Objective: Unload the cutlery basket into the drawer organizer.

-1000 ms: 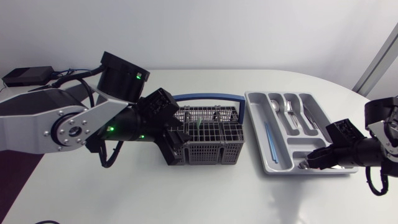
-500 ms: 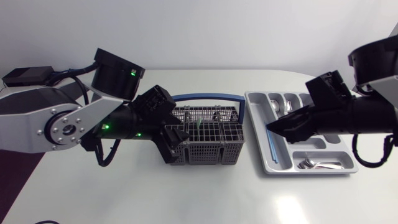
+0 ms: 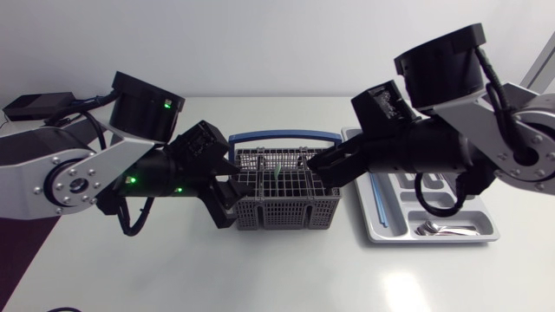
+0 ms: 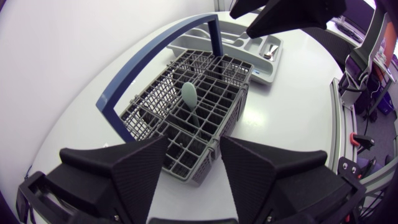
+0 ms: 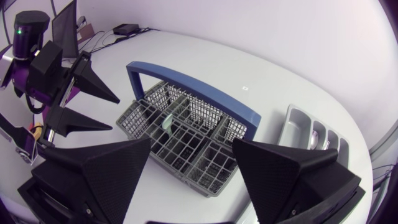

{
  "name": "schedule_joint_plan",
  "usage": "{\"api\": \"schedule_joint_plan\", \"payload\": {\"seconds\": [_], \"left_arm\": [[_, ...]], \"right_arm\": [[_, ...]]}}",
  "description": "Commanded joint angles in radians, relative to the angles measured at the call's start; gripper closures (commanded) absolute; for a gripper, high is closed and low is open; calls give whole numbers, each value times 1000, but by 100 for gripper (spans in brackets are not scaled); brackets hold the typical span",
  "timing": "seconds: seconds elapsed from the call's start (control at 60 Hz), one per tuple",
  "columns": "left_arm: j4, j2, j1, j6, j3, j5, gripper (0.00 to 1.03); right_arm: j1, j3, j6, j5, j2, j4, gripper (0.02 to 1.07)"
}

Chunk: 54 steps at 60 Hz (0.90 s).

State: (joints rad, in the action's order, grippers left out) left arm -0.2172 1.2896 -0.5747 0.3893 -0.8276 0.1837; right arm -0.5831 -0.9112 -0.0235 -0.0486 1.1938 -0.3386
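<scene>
The right tool point(image 5: 193, 146) has swung off the near end of the drawer organizer point(image 3: 381, 236) and across to the cutlery basket point(image 3: 286, 212). It now hangs above the basket's right half. The left arm point(image 3: 87, 173) has eased back a little toward its own side, while the basket sits where it did.

The right tool's fingers are spread wide with nothing between them. Looking down past them, its wrist view shows the basket straight below and slightly ahead. A single pale green utensil point(image 4: 190, 95) stands in a middle compartment. It is the only piece I can make out left in the basket.

The left tool point(image 4: 194, 142) is also wide and empty, low at the basket's left end with the near corner of the mesh lying between its fingers. Whether the fingers press on the walls I cannot tell.

The coming move likely turns on the utensil's position. It lies below the right tool and a little toward the left arm, on the near side of the blue handle point(image 3: 282, 135) that arches along the far side of the basket. Its long axis is close to upright, with the rounded head upward and only a slight lean. The right tool is the nearer one from above, so it would probably do best coming straight down and closing on the head.

Further right on the desk point(image 3: 260, 269), the organizer is partly hidden under the right arm point(image 3: 451, 147). It shows a blue stick in its long slot and metal cutlery in the near cross compartment.
</scene>
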Motion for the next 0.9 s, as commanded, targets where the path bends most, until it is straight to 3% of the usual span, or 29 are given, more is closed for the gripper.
{"api": "schedule_joint_plan", "payload": {"seconds": [0.0, 0.1, 0.267, 0.45, 0.55, 0.6, 0.75, 0.833, 0.883], "left_arm": [[-8, -26, 15, 13, 30, 14, 45], [-11, -33, 24, 16, 35, 16, 45], [-17, -46, 36, 20, 42, 20, 45], [-33, -59, 41, 28, 45, 20, 45], [-34, -65, 44, 31, 53, 20, 45], [-36, -67, 49, 33, 54, 22, 45], [-37, -69, 55, 34, 56, 28, 45], [-36, -67, 58, 34, 58, 30, 44], [-34, -65, 58, 36, 58, 30, 44]], "right_arm": [[-55, -31, -59, 61, 16, 18, 6], [-80, -72, -79, 69, 33, -20, 6], [-141, -35, -32, 56, 29, 66, 7], [-141, -48, -133, 79, 56, 26, 7], [-98, -46, -237, -25, 72, 36, 9], [-93, -52, -257, -4, 87, 47, 13], [-92, -52, -262, -2, 128, 70, 13], [-87, -51, -322, -143, 173, 49, 6], [-84, -63, -328, -160, 201, 26, 6]]}}
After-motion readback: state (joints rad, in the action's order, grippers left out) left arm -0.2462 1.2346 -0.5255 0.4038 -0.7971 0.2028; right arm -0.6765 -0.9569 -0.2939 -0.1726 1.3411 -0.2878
